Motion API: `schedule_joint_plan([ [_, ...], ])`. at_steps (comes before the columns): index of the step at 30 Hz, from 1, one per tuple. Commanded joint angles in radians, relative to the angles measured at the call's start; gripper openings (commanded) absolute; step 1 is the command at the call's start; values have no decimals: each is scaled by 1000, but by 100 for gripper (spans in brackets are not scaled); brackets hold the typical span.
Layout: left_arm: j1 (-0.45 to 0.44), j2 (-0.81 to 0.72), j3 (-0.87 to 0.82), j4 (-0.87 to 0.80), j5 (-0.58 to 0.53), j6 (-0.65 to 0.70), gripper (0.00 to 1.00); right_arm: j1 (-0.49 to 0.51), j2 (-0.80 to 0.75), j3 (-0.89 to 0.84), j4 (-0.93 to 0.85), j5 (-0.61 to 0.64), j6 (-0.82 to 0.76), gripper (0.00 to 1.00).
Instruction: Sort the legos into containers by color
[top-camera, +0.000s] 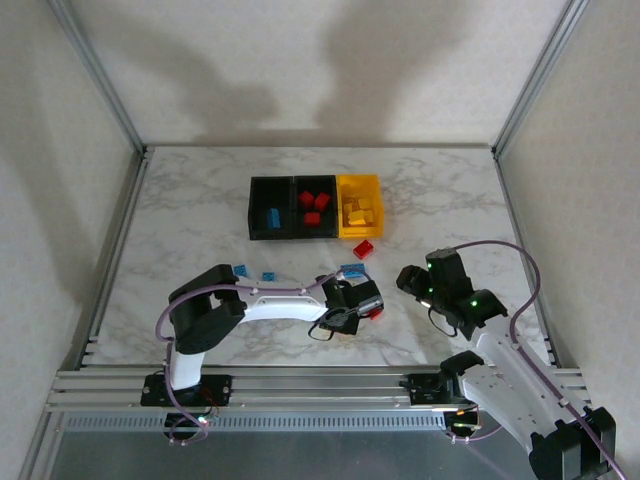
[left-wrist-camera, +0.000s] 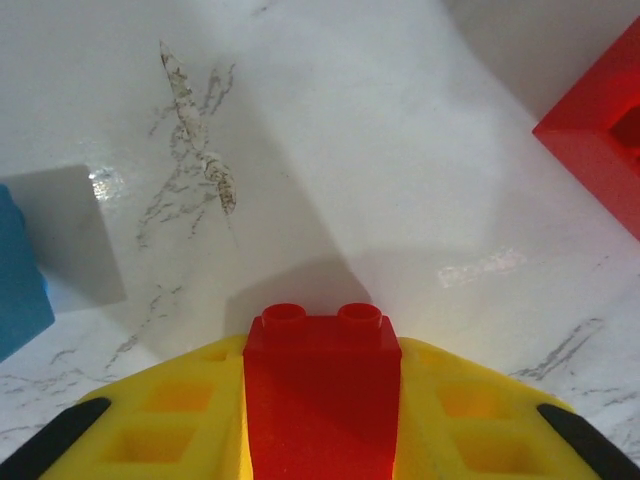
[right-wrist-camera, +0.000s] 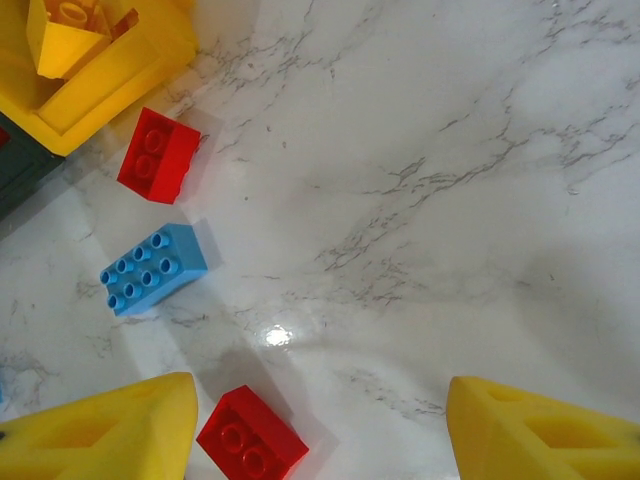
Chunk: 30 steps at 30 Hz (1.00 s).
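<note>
**Left gripper pinches a red brick; right gripper hangs wide**

The left arm (top-camera: 205, 315) rises from its base to a bent elbow. Its white forearm then lies nearly level, reaching rightward across the near part of the marble table (top-camera: 190, 200). The left gripper (top-camera: 368, 306) sits low at the table's near middle, well apart from the row of bins (top-camera: 293, 200).

In the left wrist view its yellow fingers (left-wrist-camera: 165, 420) stand narrow, pressed against both sides of a held red brick (left-wrist-camera: 320, 390). That brick's long axis runs along the fingers, away from the camera. The two studs at its far end point outward toward the tabletop. A second red brick (left-wrist-camera: 595, 130) lies at the upper right there, and a blue brick (left-wrist-camera: 18, 275) at the left edge.

The right arm (top-camera: 510, 370) slants up and leftward from its base, and the right gripper (top-camera: 412, 283) is near the left one, aimed toward the bins. Its fingers (right-wrist-camera: 110, 435) are spread wide over bare marble. A red two-stud brick (right-wrist-camera: 250, 440) lies studs-up just beside one finger. Beyond it lies a blue eight-stud brick (right-wrist-camera: 152, 268), its long axis slanting up to the right. Another red two-stud brick (right-wrist-camera: 158, 153) lies near the yellow bin (right-wrist-camera: 110, 80).

In the top view the left black bin (top-camera: 252, 205) holds a blue piece (top-camera: 272, 218). The middle black bin (top-camera: 315, 180) holds red pieces (top-camera: 312, 218), and the yellow bin holds yellow pieces (top-camera: 358, 215).
</note>
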<state>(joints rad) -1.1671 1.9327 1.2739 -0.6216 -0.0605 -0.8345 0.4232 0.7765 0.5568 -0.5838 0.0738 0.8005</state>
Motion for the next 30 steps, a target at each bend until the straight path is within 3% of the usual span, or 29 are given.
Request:
schedule_joint_plan([
  [1, 21, -64, 15, -22, -28, 16, 24, -7, -2, -8, 30, -29, -2, 67],
  [9, 153, -163, 64, -50, -74, 83, 23, -6, -6, -2, 150, -159, -33, 66],
  [15, 310, -165, 170, -73, -97, 174, 23, -1, 49, 27, 193, -167, -28, 65],
  [22, 480, -22, 405, -98, -92, 271, 23, 27, 99, 49, 227, -160, -11, 64],
  [30, 556, 254, 747, -208, -105, 320, 23, 36, 100, 67, 201, -141, -14, 64],
])
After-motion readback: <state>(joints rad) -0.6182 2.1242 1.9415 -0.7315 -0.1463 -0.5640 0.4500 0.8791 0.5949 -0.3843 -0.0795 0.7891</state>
